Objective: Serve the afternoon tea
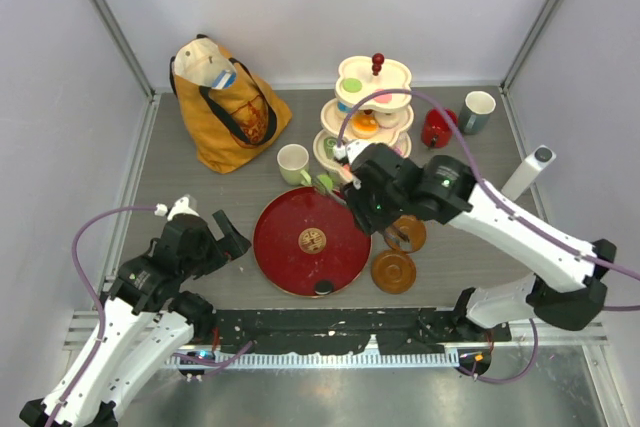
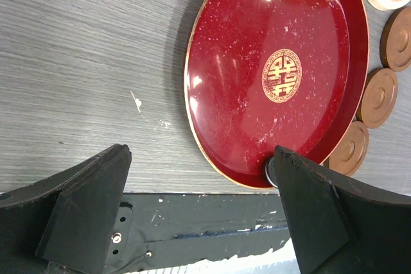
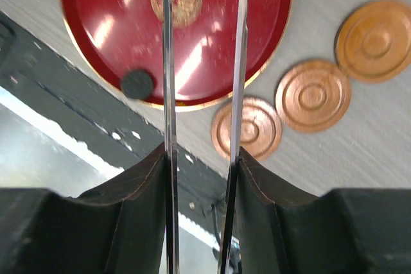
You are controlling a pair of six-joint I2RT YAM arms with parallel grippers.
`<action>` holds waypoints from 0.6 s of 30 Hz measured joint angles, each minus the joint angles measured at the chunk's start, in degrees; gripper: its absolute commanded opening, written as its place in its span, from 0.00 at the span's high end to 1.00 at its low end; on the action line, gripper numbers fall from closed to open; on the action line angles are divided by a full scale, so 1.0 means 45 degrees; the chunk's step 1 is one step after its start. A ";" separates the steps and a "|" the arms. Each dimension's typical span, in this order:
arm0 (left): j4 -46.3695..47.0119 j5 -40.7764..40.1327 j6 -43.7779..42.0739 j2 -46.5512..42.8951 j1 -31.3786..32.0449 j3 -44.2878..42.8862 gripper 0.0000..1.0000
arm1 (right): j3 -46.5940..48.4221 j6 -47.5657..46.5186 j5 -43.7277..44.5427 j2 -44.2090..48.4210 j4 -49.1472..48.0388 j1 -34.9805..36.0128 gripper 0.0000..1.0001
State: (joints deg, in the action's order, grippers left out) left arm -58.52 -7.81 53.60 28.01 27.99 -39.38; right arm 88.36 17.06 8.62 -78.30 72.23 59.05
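Note:
Toy pastries sit on a cream tiered stand (image 1: 372, 97) at the back, among them a green macaron (image 1: 351, 85) and an orange donut (image 1: 365, 122). The pale green mug (image 1: 293, 163) stands left of the stand. The red mug (image 1: 437, 127) and the grey-blue mug (image 1: 478, 110) are to its right. My right gripper (image 1: 338, 179) (image 3: 204, 30) hangs high over the far edge of the dark-red tray (image 1: 285, 247) (image 3: 96, 43); its jaws stand a narrow gap apart with silver metal tongs held between them. My left gripper (image 1: 235, 235) (image 2: 202, 158) is wide open and empty, low beside the tray's (image 2: 218, 94) near left rim.
A mustard-yellow tote bag (image 1: 225, 107) slumps at the back left. Three brown coasters (image 3: 246, 128) (image 3: 313, 95) (image 3: 376, 40) lie right of the tray. A small black disc (image 1: 322, 287) (image 2: 271, 172) (image 3: 137, 84) rests on the tray's near rim. A black rail (image 1: 330, 325) runs along the near edge.

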 measured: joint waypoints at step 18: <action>0.0000 -0.0024 -0.0015 -0.0010 0.0000 0.0000 0.00 | 0.1554 -0.0282 -0.1370 0.1554 -0.3560 -0.6737 0.58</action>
State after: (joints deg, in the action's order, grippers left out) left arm -58.52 -7.92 53.54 27.97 27.99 -39.38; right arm 95.35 15.79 2.46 -71.31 56.21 28.73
